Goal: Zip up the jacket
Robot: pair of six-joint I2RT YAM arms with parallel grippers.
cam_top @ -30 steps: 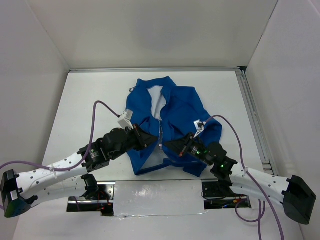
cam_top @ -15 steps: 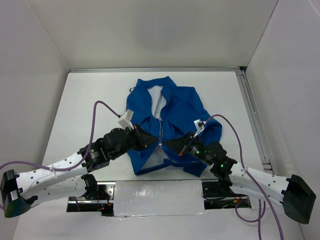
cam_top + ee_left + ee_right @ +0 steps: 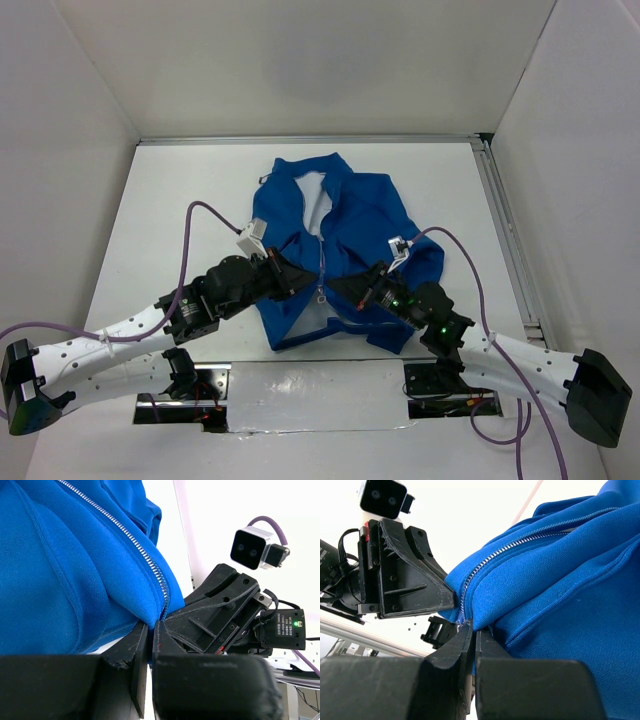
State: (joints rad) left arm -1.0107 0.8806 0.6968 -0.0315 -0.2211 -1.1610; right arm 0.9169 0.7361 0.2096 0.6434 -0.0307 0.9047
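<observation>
The left pincer (image 3: 150,635) and the right pincer (image 3: 470,632) are finished in matt black. The jacket (image 3: 365,225) pinched between them is coloured a plain, unpatterned royal blue. White lining (image 3: 313,195) is shown beyond the pincers, and a silvery, finely toothed zipper (image 3: 137,550) is seen. The worktop (image 3: 170,200) is white. Purple cables (image 3: 187,250) are seen behind each pincer, and a green light (image 3: 298,624) behind the right one.
</observation>
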